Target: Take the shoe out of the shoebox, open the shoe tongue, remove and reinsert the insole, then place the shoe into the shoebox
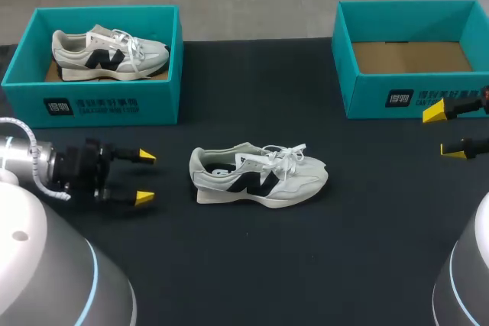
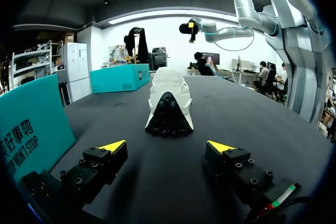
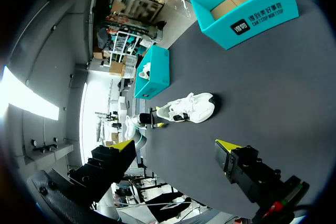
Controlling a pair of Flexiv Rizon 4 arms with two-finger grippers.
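white mesh sneaker (image 1: 258, 175), black side patch, sits upright on the matte black surface (image 1: 306, 265), outside the boxy teal cardboard left shoebox (image 1: 92, 101) and right shoebox (image 1: 397, 97). left pincer (image 1: 145, 177) and right pincer (image 1: 443, 130) gape wide, empty.

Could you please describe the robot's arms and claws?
The left arm and right arm are rounded silver-grey with pale blue rings. A white cable loops along the left one. The left claw and right claw are black with yellow wedge tips.

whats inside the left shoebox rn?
One grey-white sneaker with a dark side logo stands upright in the left shoebox, toe toward the table's middle. The near wall hides the floor strip in front of its sole.
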